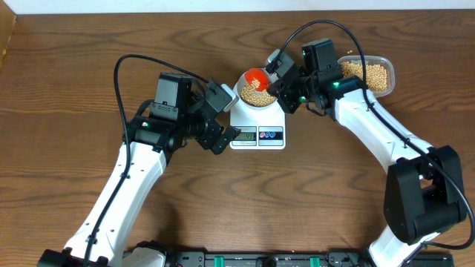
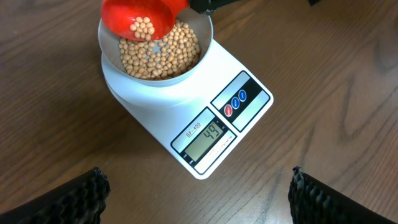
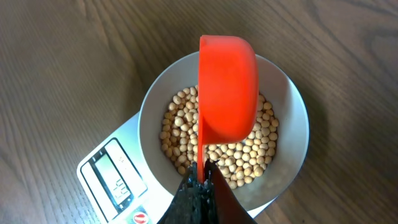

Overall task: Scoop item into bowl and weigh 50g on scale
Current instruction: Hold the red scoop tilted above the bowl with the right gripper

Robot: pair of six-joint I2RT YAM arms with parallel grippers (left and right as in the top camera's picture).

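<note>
1. At upper centre of the overhead frame, pinches the red scoop (image 1: 257,77) by its handle in the closed right gripper (image 1: 276,72), over the bowl (image 1: 239,90).
2. Holds beans (image 1: 258,95) in that bowl, atop the scale (image 1: 249,119); reads 49.
3. Spreads the left gripper (image 1: 225,119) wide and empty, just left of the scale.

- Bright, even light from above; soft, faint shadows on the table (image 1: 74,59).
- Left wrist view: fingertips (image 2: 81,199) blurred at 5 and 7 o'clock.
- Right wrist view: pale sheen on the wood toward 11 o'clock.
</note>
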